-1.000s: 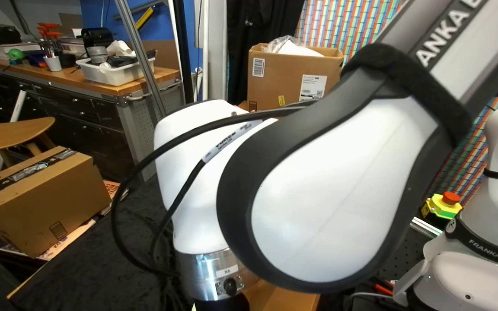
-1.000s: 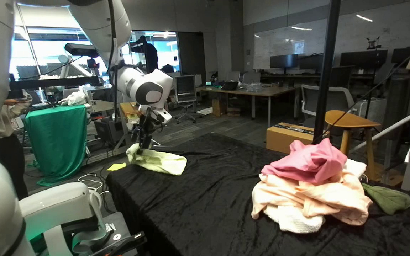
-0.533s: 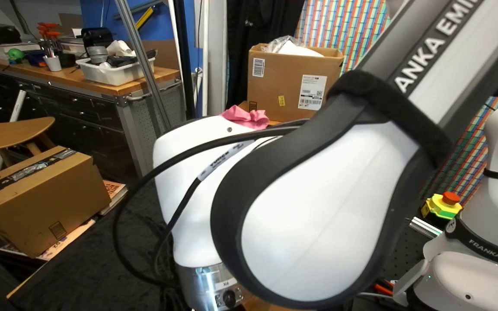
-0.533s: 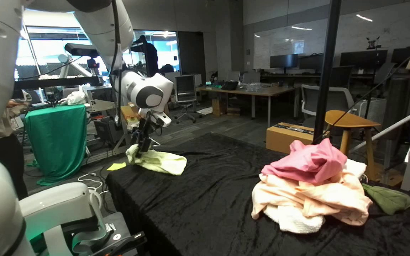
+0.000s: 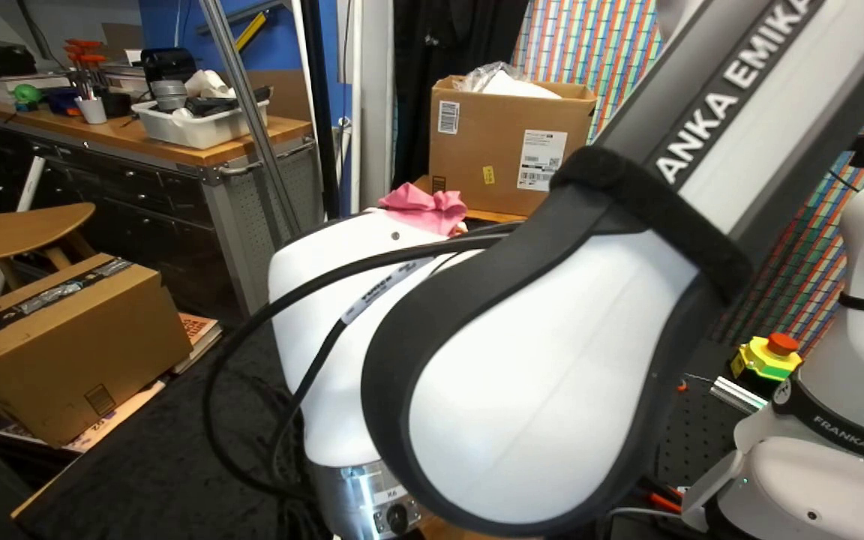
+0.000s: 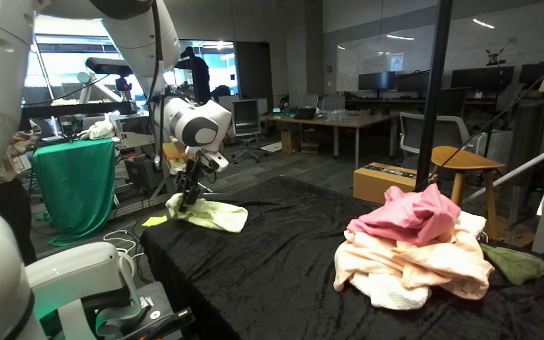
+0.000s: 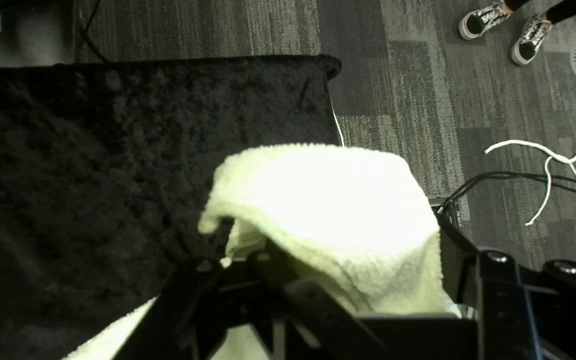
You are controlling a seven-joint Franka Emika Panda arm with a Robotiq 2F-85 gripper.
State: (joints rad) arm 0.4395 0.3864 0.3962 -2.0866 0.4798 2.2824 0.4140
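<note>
In an exterior view, a pale green towel (image 6: pixel 217 216) lies between eight and nine o'clock from the centre, near a corner of the table's black cloth (image 6: pixel 291 255). The gripper (image 6: pixel 187 202) reaches down into the towel's bunched end, on its nine o'clock side, while the flatter end stretches toward three. In the wrist view the fingers (image 7: pixel 460 265) come in from six o'clock and stand wide apart, not clenched, with a thick fold of the towel rising between them and its loose edge drooping toward nine. There, a white cord (image 7: pixel 550 155) lies on the floor at three o'clock, and a person's shoes (image 7: pixel 530 41) show near two. In an exterior view, a heap well apart at four o'clock has a pink cloth (image 6: pixel 409 215) on top, a peach cloth (image 6: pixel 465 269) beneath and a white cloth (image 6: pixel 395 290) at the bottom; a dark green cloth (image 6: pixel 517 265) lies just beside it at three. A cardboard box (image 6: pixel 380 183) stands at the heap's eleven o'clock, a wooden stool (image 6: pixel 465 158) at its one.
</note>
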